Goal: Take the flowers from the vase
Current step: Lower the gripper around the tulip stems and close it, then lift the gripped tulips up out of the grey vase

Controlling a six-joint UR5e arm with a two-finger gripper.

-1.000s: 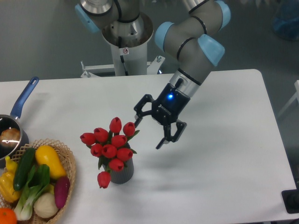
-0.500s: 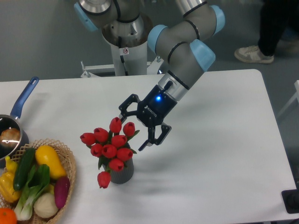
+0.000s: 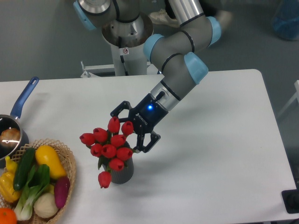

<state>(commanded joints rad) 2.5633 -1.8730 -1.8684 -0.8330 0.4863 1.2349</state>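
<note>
My gripper is spread wide at the upper right of the flowers, one finger behind the top buds, the other just right of the bunch, gripping nothing; the flowers stand in the vase, one bud drooping over its left side; the vase sits on the table; left of the vase is a basket of vegetables; further left, a saucepan
</note>
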